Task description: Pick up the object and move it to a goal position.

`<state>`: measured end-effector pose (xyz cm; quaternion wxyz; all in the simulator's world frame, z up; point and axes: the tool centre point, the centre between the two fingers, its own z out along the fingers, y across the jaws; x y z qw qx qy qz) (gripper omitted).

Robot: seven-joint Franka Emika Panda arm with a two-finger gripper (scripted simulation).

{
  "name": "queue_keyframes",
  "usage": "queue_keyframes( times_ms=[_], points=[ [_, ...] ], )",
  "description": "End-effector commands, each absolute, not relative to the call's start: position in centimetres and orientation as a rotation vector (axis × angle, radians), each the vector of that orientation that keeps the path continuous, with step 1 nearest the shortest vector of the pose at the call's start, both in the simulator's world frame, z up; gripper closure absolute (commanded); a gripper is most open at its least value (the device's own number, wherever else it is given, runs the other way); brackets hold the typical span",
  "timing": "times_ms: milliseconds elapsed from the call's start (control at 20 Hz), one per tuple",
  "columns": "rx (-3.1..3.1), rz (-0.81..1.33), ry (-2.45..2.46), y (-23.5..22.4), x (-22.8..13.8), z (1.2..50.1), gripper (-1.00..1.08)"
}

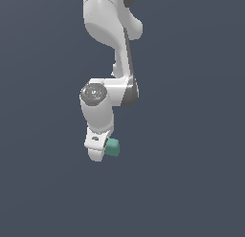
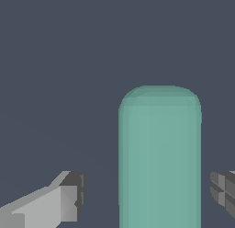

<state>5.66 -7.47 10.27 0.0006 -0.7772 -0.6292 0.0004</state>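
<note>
The object (image 2: 159, 153) is a teal-green block with rounded corners, lying on the dark grey floor. In the wrist view it is between my two fingers. My gripper (image 2: 149, 195) is open and straddles the block; one grey fingertip (image 2: 73, 197) stands a clear gap from it, while the other fingertip (image 2: 224, 192) is close to its opposite side. In the exterior view the object (image 1: 113, 147) peeks out on the exterior view's right of the white hand, and my gripper (image 1: 101, 154) is low around it, hiding most of the block.
The white arm (image 1: 107, 49) comes down from the top of the exterior view. Flat dark grey floor (image 1: 191, 183) surrounds the block on all sides.
</note>
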Motion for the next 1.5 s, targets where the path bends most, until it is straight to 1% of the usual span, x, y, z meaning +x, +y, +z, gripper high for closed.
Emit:
queue_keyframes(
  times_ms=[0,200,250,950,1450],
  points=[
    [-2.441,0.000,-1.978,-7.5,5.7,9.6,-0.92],
    [-2.441,0.000,-1.978,-7.5,5.8,9.6,-0.92],
    [-2.441,0.000,-1.978,-7.5,5.8,9.6,1.08],
    [-2.441,0.000,-1.978,-7.4,5.6,9.8,1.08],
    [-2.442,0.001,-1.977,-6.1,3.3,12.0,1.08]
  ],
)
